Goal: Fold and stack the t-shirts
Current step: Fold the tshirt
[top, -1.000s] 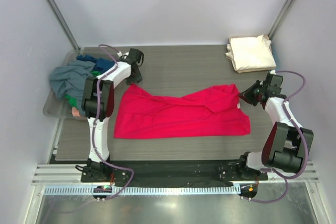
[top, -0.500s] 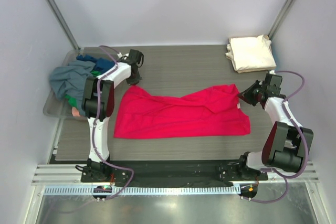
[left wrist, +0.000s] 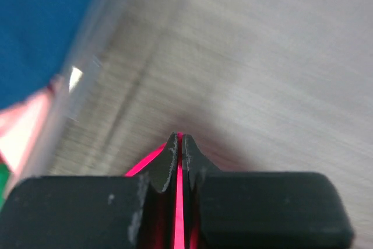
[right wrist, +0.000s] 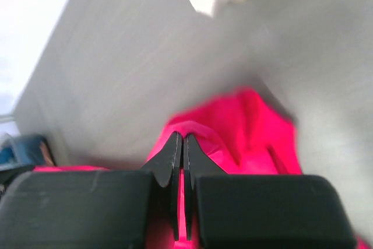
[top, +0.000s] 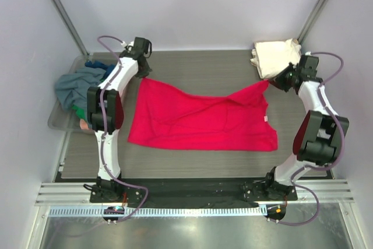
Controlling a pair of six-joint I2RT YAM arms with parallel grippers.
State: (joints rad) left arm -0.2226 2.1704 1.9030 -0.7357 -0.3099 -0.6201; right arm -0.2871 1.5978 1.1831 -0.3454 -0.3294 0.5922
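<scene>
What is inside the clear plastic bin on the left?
A grey shirt lies on top, with blue cloth, green cloth and pink cloth showing at its edges. Whatever is beneath them is covered.

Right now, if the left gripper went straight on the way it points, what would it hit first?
Probably the bare table, just past the red t-shirt corner the left gripper pinches; the clear bin is off to one side. Depth is unclear.

The red t-shirt (top: 201,122) lies spread across the table's (top: 198,71) middle, its 2 far corners raised and pulled apart. The cream t-shirt (top: 274,56) sits folded at the table's far right corner. A heap of t-shirts (top: 78,86), grey, blue and green, lies off its left edge.
</scene>
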